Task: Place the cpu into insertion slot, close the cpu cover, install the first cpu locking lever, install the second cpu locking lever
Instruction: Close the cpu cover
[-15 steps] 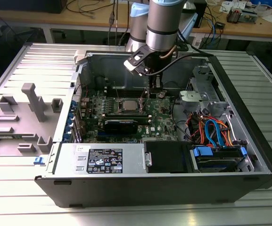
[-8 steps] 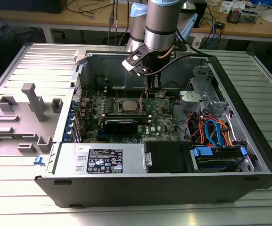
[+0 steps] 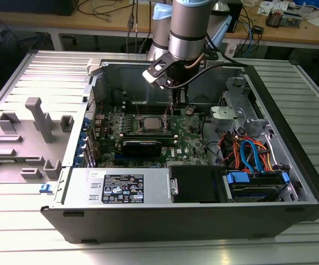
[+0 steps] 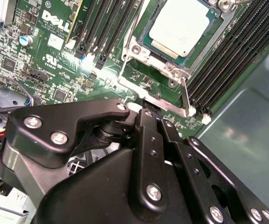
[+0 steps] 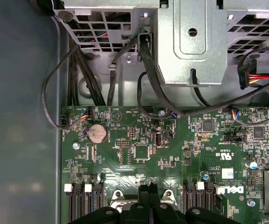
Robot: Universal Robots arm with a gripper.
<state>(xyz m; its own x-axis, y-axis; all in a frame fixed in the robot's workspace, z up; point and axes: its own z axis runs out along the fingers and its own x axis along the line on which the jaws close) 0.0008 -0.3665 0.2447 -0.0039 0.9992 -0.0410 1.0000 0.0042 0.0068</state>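
**Seated but not covered**

Grey plastic fixtures lie on the ribbed metal table at the exterior view's left. In the open black computer case, the square silver-grey cpu sits in the silver-rimmed insertion slot, thin silver cpu cover still raised beside it. Just right, my black gripper hangs, fingers pinched narrow on nothing I can see, beside a wire locking lever.

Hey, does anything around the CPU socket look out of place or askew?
Both levers stand upright, unlatched, beside the cpu, which sits square, its cover still open. Nothing looks damaged.
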